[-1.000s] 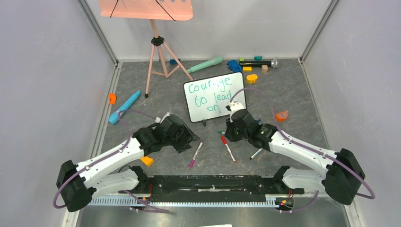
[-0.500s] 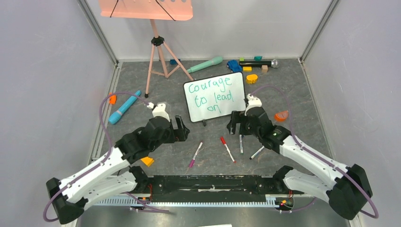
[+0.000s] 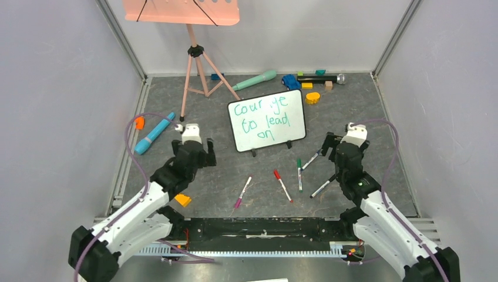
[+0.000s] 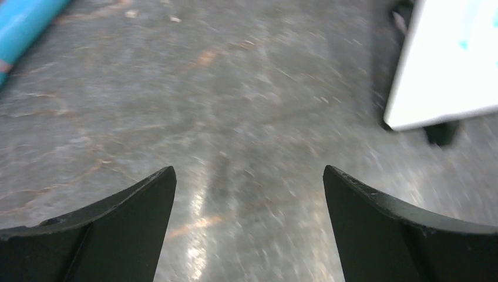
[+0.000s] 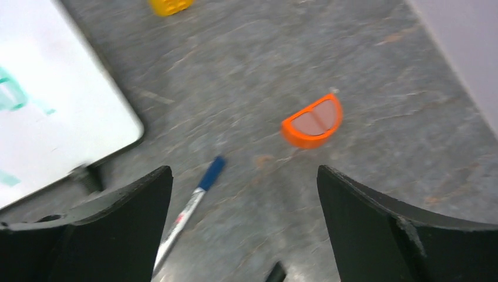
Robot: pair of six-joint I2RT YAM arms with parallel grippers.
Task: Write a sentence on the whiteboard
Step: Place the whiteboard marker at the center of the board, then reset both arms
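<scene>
**Figure: Whiteboard task at a late stage, with writing on the board and both grippers empty**

The whiteboard [image 3: 295, 130] stood propped on its two feet near the middle of the table [image 3: 382, 111], tilted back and facing the arms. The sentence [image 3: 267, 121] ran across it in three teal lines, "courage / to lead / on"; a reflection washed out one letter of the first line. The left gripper [image 3: 194, 145] hovered to the left of the board and the right gripper [image 3: 345, 147] to its right, both well apart from it. In the left wrist view the fingers of the left gripper [image 4: 246, 176] were spread wide, with only bare table between them. The right gripper [image 5: 244, 173] was likewise released. A blue-capped marker [image 5: 197, 197] lay on the table below it, ungrasped, and an orange half-round block [image 5: 311, 121] lay beyond. A green-capped marker [image 3: 299, 173] and a red-capped marker [image 3: 283, 185] also lay loose in front of the board. The writing step appeared complete. Little seemed left beyond parking the arms, although whether more words were intended could not be told.
</scene>
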